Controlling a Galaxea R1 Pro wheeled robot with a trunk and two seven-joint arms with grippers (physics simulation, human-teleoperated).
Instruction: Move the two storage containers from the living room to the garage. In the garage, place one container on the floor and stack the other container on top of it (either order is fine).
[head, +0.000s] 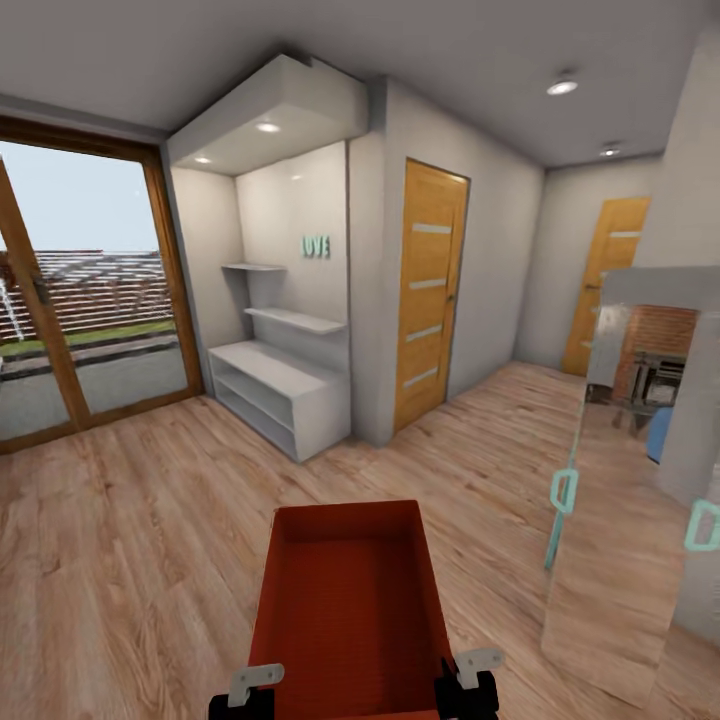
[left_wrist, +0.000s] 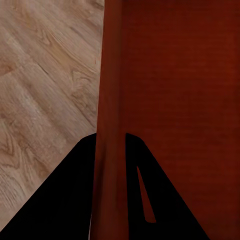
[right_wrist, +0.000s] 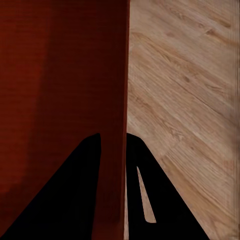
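Black left gripper (left_wrist: 109, 190) clamps one side wall of the orange-red storage container (head: 347, 605); right gripper (right_wrist: 112, 190) clamps the opposite wall. Container held above wood plank floor (head: 130, 520), facing an orange-wood door (head: 430, 290).

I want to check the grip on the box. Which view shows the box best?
The head view: the whole open box shows, with the left gripper and right gripper on its near side walls. Each wrist view shows one red wall running between black fingers.
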